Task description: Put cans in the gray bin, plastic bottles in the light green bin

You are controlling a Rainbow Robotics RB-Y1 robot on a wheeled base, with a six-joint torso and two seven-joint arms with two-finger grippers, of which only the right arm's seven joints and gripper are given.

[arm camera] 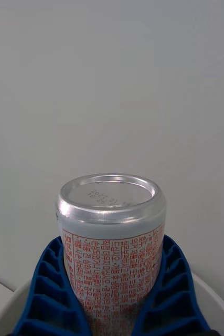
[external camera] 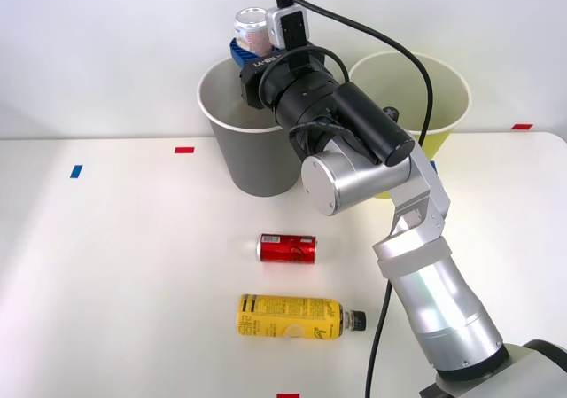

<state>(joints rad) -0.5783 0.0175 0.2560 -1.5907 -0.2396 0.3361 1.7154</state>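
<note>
- The speckled can (arm camera: 112, 247) is seen as a slim metal cylinder with a plain silver end and a white body densely printed with small red-orange characters.
- This can (external camera: 252, 27) is held above the gray bin (external camera: 257, 163), over its open mouth and towards the far part of its rim.
- The right gripper (arm camera: 112, 294) is clamped on the can: its blue ribbed fingers (arm camera: 51, 294) are pressed against opposite sides of the can body, so the jaws are parted just by the width of the can.
- The gray bin is tall, round and tapered, with a white rim and a white inside; a curve of that rim is seen just beneath the fingers in the wrist view.
- The light green bin (external camera: 447, 97) is set just beside the gray bin, partly hidden by the arm.
- A red can (external camera: 287, 248) is laid on its side on the white surface (external camera: 115, 283), in front of the gray bin.
- A yellow bottle (external camera: 292, 317) with a black cap is laid on its side farther from the gray bin than the red can.
</note>
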